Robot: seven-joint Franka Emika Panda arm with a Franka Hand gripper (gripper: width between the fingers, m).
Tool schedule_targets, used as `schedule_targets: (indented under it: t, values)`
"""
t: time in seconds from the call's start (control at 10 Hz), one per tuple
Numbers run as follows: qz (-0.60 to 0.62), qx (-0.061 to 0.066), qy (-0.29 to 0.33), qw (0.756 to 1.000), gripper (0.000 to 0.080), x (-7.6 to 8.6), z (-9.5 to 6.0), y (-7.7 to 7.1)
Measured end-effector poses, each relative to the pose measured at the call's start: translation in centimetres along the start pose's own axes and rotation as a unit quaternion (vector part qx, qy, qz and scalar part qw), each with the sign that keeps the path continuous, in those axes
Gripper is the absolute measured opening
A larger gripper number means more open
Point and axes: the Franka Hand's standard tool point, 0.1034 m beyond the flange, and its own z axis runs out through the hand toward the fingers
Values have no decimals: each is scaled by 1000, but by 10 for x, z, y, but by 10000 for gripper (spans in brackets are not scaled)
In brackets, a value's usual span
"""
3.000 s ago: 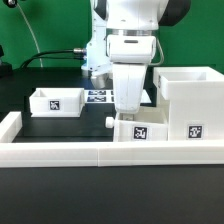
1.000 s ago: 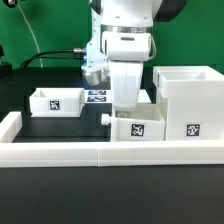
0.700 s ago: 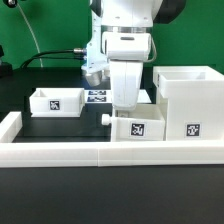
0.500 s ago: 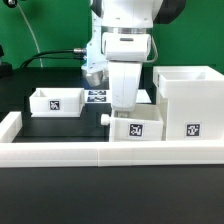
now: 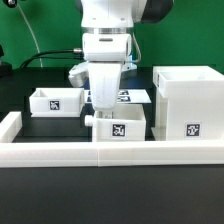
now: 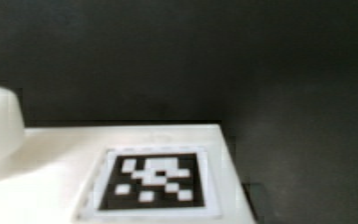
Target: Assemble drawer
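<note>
Gripper (image 5: 107, 112) stands vertical, lowered into the near tray (image 5: 121, 130). Its fingertips are hidden behind the tray wall and absent from the wrist view, so whether they are spread or pinching the wall cannot be told.

The near tray sits just behind the border wall (image 5: 60, 152), knob (image 5: 90, 120) toward the exterior view's left, with a gap between it and the housing (image 5: 188, 100) on the right. The second tray (image 5: 55, 101) lies well apart, to the left.

The wrist view shows only the tray's tagged white face (image 6: 153, 182).

Judgement: the tray is being positioned for insertion into the housing and is not yet seated.
</note>
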Motion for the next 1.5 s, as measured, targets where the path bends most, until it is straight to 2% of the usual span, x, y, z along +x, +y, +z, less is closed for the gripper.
schedule_targets:
  t: [0.3, 0.7, 0.8, 1.4, 1.5]
  values:
    - [2, 1, 0, 1000, 42, -1, 1, 0]
    - [11, 10, 5, 1000, 42, 17, -2, 1]
    - [14, 8, 6, 1000, 42, 19, -3, 3]
    - [15, 10, 6, 1000, 42, 18, -1, 2]
    - [11, 13, 6, 1000, 42, 21, 2, -2]
